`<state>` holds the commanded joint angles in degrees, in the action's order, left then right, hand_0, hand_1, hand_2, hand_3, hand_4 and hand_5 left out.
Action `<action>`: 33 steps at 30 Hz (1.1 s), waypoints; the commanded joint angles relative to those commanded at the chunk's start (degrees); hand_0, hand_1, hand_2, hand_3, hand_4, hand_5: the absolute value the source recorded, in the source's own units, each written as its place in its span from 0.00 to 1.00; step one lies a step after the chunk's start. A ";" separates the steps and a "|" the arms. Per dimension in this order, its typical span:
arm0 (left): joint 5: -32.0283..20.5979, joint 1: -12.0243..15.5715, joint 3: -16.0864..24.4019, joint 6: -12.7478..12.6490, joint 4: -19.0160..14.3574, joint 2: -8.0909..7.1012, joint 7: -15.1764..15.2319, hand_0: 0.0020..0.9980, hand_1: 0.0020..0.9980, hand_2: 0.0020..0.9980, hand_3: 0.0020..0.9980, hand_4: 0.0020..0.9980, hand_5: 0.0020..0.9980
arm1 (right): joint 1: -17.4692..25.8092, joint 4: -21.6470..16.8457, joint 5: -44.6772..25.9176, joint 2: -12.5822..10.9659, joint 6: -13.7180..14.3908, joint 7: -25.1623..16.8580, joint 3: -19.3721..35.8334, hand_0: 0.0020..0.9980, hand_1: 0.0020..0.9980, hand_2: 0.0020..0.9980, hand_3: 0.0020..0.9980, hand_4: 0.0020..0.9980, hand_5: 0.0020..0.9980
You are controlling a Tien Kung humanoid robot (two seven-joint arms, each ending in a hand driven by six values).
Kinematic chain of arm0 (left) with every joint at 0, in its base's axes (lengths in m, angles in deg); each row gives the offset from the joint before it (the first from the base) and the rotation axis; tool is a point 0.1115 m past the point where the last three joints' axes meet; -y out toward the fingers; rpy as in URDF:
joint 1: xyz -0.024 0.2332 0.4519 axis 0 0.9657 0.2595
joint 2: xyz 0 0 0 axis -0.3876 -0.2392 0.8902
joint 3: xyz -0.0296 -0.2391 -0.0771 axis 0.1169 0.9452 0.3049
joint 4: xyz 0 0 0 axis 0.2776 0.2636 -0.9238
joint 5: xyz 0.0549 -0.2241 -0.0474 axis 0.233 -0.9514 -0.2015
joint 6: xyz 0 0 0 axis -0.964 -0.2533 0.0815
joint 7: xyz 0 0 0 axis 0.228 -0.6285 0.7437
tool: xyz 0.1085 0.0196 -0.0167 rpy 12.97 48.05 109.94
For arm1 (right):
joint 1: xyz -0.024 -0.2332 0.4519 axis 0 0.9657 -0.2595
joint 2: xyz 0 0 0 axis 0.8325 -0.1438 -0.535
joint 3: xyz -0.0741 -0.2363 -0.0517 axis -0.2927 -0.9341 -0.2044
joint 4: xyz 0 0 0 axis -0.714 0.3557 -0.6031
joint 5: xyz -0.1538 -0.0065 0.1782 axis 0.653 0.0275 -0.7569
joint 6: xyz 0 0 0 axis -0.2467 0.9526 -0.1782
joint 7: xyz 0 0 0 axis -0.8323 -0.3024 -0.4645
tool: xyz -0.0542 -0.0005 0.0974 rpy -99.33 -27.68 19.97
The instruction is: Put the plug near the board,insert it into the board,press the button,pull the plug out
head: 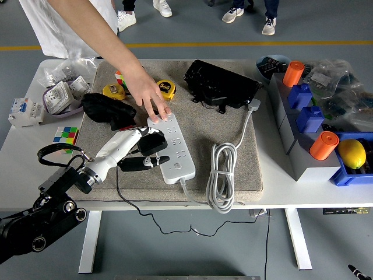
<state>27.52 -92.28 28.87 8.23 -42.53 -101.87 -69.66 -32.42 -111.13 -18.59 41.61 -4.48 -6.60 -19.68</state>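
Note:
A white power strip [172, 149] lies on the grey mat [233, 169] at the table's middle. A person's hand [152, 100] presses down on its far end. My left hand [144, 153] is shut on a black plug [154, 143] and holds it over the strip's left edge. The plug's black cord [122, 189] hangs down off the table's front. My right hand is out of view but for a fingertip at the bottom right corner.
A coiled white cable [221, 178] lies right of the strip. A black bag [221, 84] is behind it, a black cloth [108, 111] and tape measures [166, 87] at the back left. A puzzle cube [66, 136] sits left. Grey boxes [303, 146] with orange and blue parts stand right.

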 joint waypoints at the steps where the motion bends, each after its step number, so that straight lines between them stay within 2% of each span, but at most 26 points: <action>1: -0.02 -0.16 -0.13 0.00 0.04 0.06 -0.04 0.76 0.78 0.78 0.73 0.97 0.87 | 0.01 -0.01 0.03 0.00 0.00 0.00 0.00 0.61 0.63 0.64 0.55 1.00 0.46; 12: -0.57 -1.87 -0.74 0.33 1.29 0.51 -0.79 0.76 0.78 0.78 0.73 0.97 0.87 | -0.14 -0.09 -0.08 0.02 -0.01 -0.04 0.24 0.61 0.63 0.64 0.55 1.00 0.45; 27: -0.85 -2.40 -0.84 0.75 2.44 1.10 -0.97 0.75 0.78 0.77 0.73 0.97 0.87 | -0.17 0.00 -0.07 0.19 0.00 -0.17 0.28 0.61 0.63 0.64 0.55 1.00 0.45; 31: -1.05 -2.51 -0.25 0.59 2.67 1.32 -0.52 0.75 0.78 0.77 0.73 0.97 0.87 | -0.25 -0.07 -0.06 0.20 0.01 -0.21 0.30 0.61 0.63 0.64 0.55 1.00 0.45; 33: -1.84 -2.35 0.51 0.18 2.22 1.16 0.80 0.76 0.78 0.79 0.74 0.98 0.87 | -0.20 -0.12 -0.05 0.18 0.04 -0.25 0.33 0.61 0.63 0.64 0.55 1.00 0.45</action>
<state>25.68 -94.62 29.38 8.42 -40.31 -100.71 -68.86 -32.62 -111.24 -18.64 41.79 -4.44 -6.84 -19.35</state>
